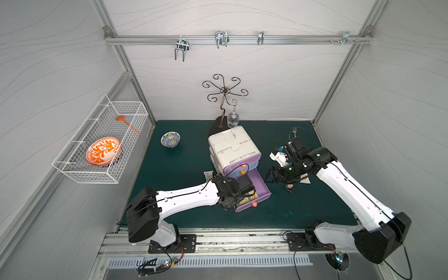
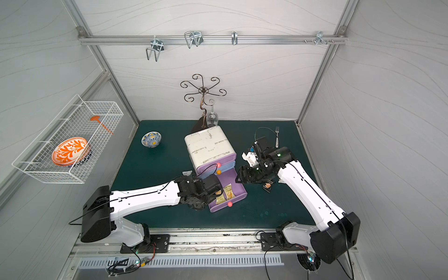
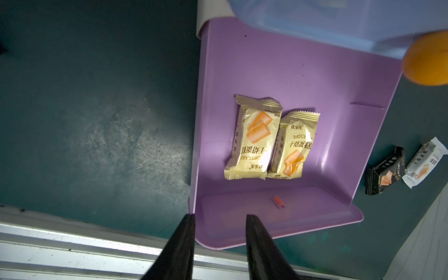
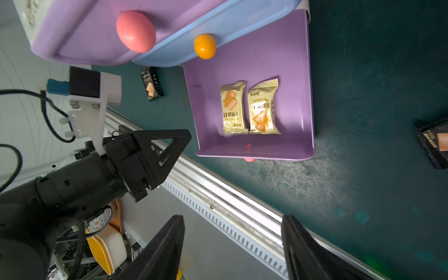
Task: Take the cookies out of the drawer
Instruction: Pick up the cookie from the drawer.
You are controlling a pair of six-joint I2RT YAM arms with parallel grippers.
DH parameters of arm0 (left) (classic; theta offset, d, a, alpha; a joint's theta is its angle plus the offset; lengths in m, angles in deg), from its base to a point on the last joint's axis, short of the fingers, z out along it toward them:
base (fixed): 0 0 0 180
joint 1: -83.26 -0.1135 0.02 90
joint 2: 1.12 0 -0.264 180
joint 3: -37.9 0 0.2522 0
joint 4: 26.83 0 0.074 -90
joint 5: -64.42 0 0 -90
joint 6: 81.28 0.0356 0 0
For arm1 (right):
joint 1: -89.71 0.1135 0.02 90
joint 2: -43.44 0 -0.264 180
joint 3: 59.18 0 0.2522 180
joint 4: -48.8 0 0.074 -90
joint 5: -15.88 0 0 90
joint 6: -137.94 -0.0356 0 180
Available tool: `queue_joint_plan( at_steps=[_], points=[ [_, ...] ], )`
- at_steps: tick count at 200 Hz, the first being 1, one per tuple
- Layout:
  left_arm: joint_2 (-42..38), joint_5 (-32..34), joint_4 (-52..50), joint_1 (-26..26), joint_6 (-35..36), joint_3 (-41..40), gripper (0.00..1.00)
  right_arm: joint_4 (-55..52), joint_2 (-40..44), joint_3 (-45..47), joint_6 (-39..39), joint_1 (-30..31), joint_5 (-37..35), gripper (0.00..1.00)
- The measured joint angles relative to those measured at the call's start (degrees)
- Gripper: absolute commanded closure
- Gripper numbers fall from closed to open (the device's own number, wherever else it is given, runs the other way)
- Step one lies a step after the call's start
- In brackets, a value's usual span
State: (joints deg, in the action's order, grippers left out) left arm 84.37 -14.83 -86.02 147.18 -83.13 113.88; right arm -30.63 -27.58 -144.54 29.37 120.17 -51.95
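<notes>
Purple drawer stands pulled out; two yellow cookies lie side by side in it, just ahead of your left hand, which is parted and empty. Your right hand is spread wide, empty, with a black packet and a white packet on the bench near it

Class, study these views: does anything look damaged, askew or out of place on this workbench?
The drawer unit's white top is scuffed with dark marks. A black packet and a white packet lie loose, side by side, on the green mat beside the open drawer.
</notes>
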Motion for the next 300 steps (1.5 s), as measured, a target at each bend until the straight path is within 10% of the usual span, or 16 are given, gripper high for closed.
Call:
queue_joint_plan(
  at_steps=[300],
  points=[
    [3.0,0.7,6.5,0.5,6.2,-5.6,0.65,-0.2,-0.6,1.6,2.1,0.0,1.0,0.31]
  ],
)
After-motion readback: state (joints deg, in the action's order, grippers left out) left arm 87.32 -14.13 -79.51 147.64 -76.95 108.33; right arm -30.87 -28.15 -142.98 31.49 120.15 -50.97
